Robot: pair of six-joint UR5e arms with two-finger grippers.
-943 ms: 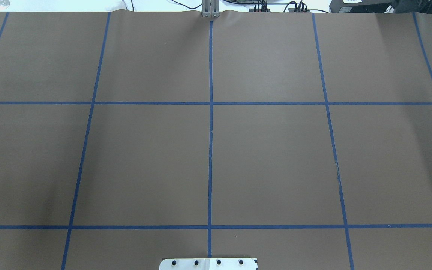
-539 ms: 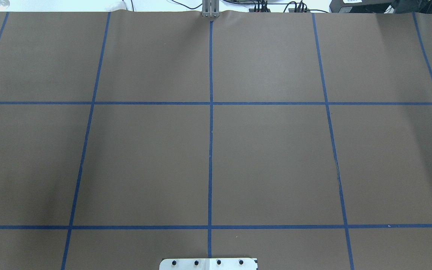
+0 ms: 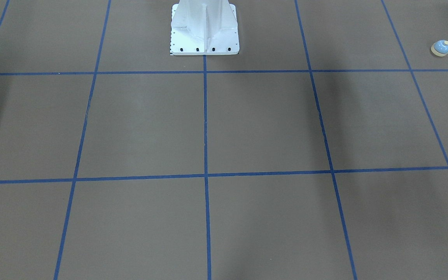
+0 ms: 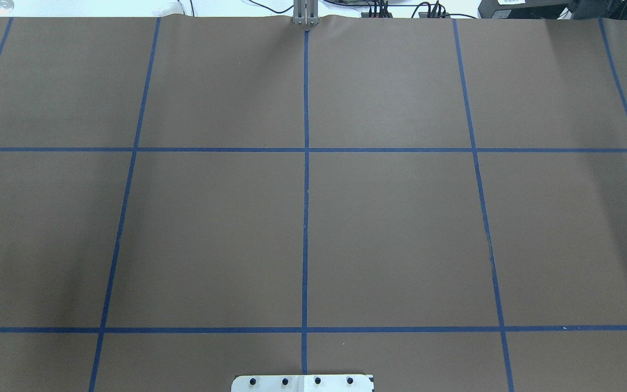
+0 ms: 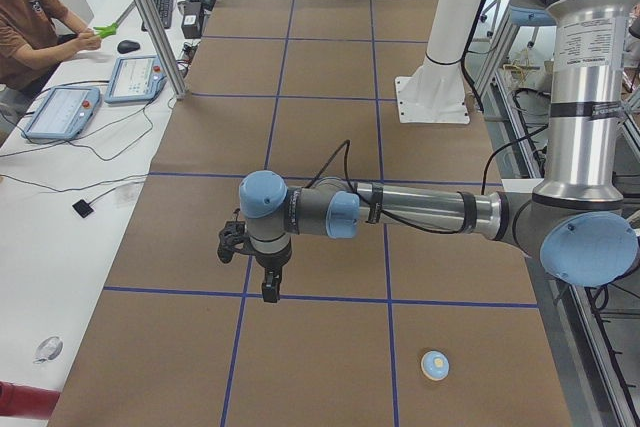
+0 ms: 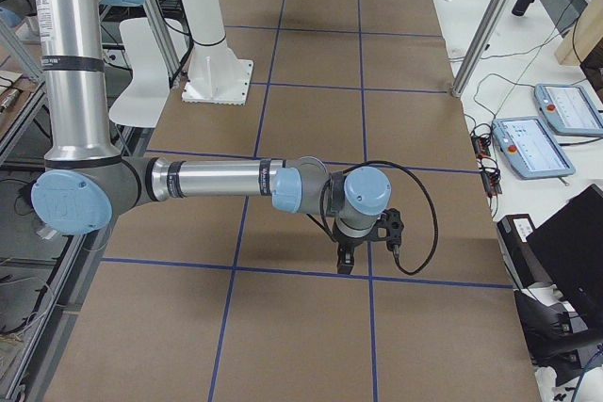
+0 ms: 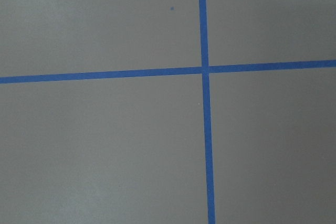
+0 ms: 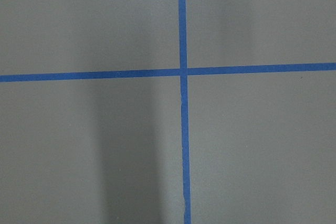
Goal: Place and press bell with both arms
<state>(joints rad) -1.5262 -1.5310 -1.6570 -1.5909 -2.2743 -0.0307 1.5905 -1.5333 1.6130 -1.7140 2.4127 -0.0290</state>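
Begin at the robot's left end of the surface (image 5: pixel 320 67), closest to the side camera. The bell (image 5: pixel 434 364) sits there upright, button on top, toward the robot-side edge, and nothing touches it. Just beyond it the left gripper (image 5: pixel 270 292) hangs fingers-down over a blue tape line (image 5: pixel 450 302), well apart from the bell and further out from the robot. Only the side camera shows it, so you cannot tell whether its fingers are spread or pressed together. The same goes for the right gripper (image 6: pixel 345 265), seen only from the opposite end, hanging over a tape line there.

The step in hand looks like the fetch, and the left arm (image 5: pixel 420 209) is the nearer one for it. Draw the gripper back toward the robot, centre it over the dome before you descend, and grip low on the dome rather than on the button. The bell is small and rounded, so a shallow pinch may squeeze it out.

Further along, the middle squares give you room that both arms should reach. Mind the white pedestal (image 5: pixel 435 97) on the robot side. Along the opposite long edge, watch the post (image 5: pixel 150 17), the tablets (image 5: pixel 135 77) and the seated person (image 5: pixel 30 17).
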